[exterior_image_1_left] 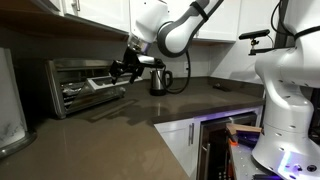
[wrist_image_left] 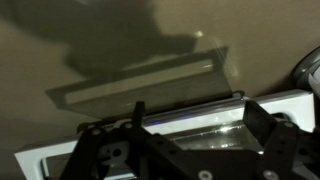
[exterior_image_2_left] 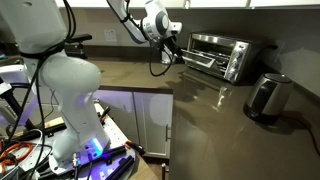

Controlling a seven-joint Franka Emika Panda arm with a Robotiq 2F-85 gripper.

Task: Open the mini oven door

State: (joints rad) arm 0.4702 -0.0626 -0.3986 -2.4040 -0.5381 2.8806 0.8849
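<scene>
— What's the oven (exterior_image_1_left: pixel 70 78) like?
— Boxy, silver-grey metal, wire racks inside, on a smooth brown counter (exterior_image_1_left: pixel 120 130) against the wall. Its door (exterior_image_1_left: pixel 102 84) is a glass panel in a metal frame, tilted outward, partly open.
— And the gripper (exterior_image_1_left: pixel 124 68)?
— Black, right at the door's top edge. In the wrist view its fingers (wrist_image_left: pixel 265 135) stand wide apart, with the bright bar handle (wrist_image_left: pixel 190 106) running across between them; whether they touch it I cannot tell.
— Anything nearby?
— A shiny steel kettle (exterior_image_1_left: pixel 160 78) just beside the oven, behind the gripper, and white cabinets (exterior_image_1_left: pixel 178 135) under the counter.
</scene>
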